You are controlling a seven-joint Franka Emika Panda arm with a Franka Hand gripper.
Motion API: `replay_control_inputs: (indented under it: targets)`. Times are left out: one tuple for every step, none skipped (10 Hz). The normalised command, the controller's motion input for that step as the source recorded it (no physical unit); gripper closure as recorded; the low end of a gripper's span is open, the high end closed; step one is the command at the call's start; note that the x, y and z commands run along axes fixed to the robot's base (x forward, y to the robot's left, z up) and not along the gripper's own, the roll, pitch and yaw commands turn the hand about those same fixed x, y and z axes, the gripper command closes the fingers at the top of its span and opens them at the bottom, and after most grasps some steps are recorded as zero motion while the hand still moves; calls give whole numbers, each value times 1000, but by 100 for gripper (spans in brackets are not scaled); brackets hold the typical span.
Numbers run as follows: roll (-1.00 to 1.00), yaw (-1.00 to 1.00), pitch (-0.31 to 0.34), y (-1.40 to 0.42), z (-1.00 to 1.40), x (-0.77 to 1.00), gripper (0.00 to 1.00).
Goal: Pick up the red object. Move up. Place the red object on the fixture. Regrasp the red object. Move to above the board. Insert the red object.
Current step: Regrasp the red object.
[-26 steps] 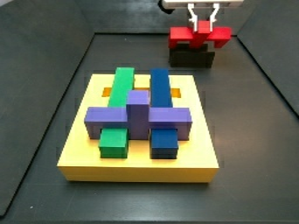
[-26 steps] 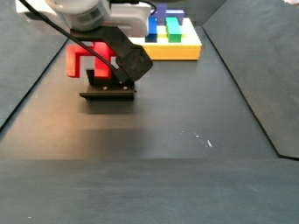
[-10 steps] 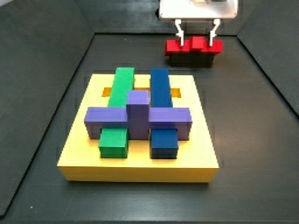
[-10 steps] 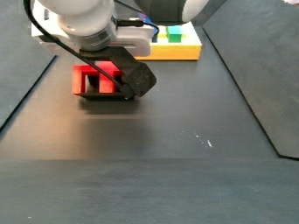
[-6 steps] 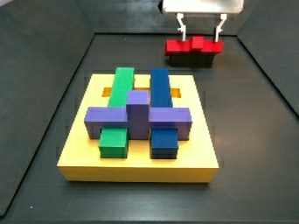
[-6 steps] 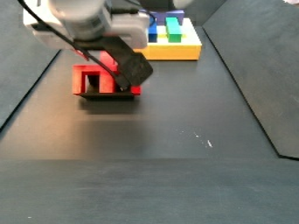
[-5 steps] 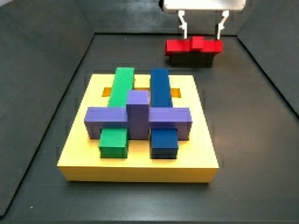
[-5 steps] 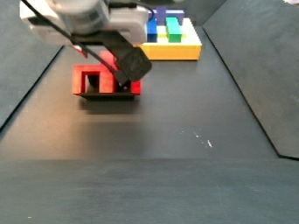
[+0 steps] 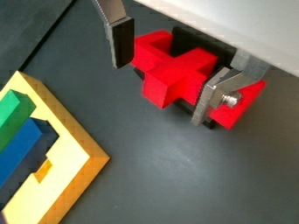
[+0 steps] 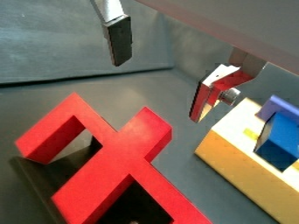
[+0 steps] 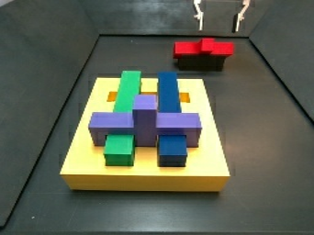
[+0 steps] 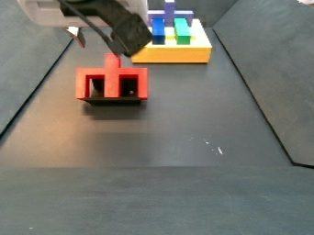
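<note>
Red plastic, bright and blocky: the red object [image 9: 173, 72] is a crossbar with short legs and a central stem, and it lies flat on top of the fixture [image 11: 201, 61], a low dark block on the tabletop [image 12: 185, 174]. In a side view the red object [image 11: 204, 46] covers most of the fixture's top, so only the black front face shows below it. In a wrist view the stem and bar read as a cross shape [image 10: 111, 162] seen from close up, with the dark fixture [image 10: 47, 179] showing under the legs.

Much of the fixture is hidden beneath the piece in both wrist views. In a side view [image 12: 113, 84] the gripper body crosses in front of the far edge of the piece, and the arm is cut off by the frame. The gripper [image 11: 222, 14] is also cropped in a side view, with only the two thin fingers showing.

The gripper [image 9: 173, 63] hangs directly above the red object with its fingers [image 9: 118, 37] spread wide, one to each side of the piece and clear of it; nothing is held between the pads. The same wide gap shows in a wrist view [image 10: 170, 66].

Farther out from the gripper, toward the near side of the tabletop, lies the board [image 11: 86, 145], a thick yellow slab carrying green, blue and purple blocks.
</note>
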Motion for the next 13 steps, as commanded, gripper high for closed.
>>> replay_control_inputs:
  targets:
    - [871,0,106,-43,146,0,0]
    - [889,0,103,-71,183,11,0]
    - [989,0,154,-77,134,111,0]
    - [1000,0,63,-171,26,0,0]
    - [1000,0,131,-60,0,57,0]
    - [1000,0,117,-26,0,80,0]
    - [1000,0,0,-46,0,0,0]
    - [1000,0,29,-11,0,149,0]
    - [1000,0,0,-126,-43,11,0]
    - [1000,0,0,-134,-69,43,0]
    - [1000,-3,6,-117,-40,77,0]
    - [1000,-43,0,-166,0,0,0]
    - [1000,-60,0,-126,0,51,0]
